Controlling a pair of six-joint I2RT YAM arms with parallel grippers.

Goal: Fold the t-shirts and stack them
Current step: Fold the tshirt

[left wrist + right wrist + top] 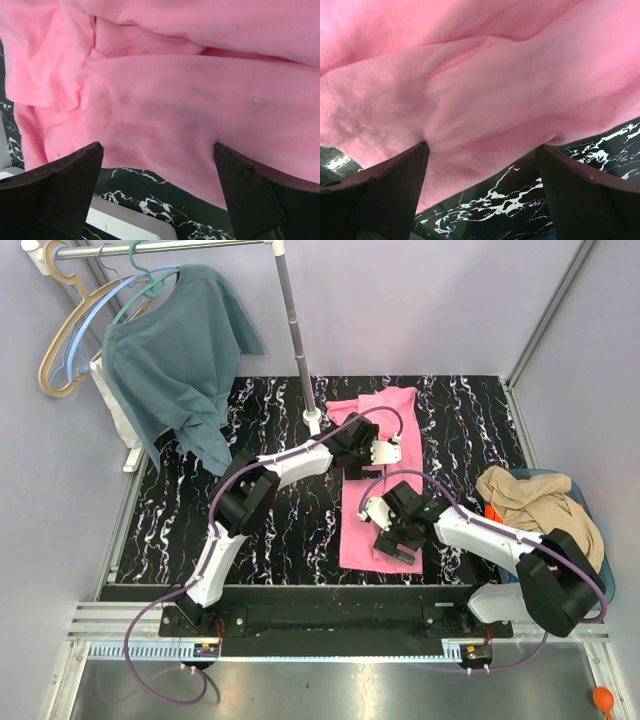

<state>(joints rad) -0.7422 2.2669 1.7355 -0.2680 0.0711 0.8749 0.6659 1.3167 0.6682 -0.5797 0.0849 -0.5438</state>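
Top view: bright, even light cast from above. Soft shadow thrown on pink shirt (356, 540) under right arm (480, 530). Pale sheen seen on pole (293, 330) and near metal plate (330, 685). Right wall edge (548, 320) rendered leaning outward, as by wide lens. Wrist views: shirt brightly lit, washed out toward far side, weave left soft. Fingers (55, 195) underexposed, blurred at near edge. Table (490, 200) veins rendered fairly sharp.
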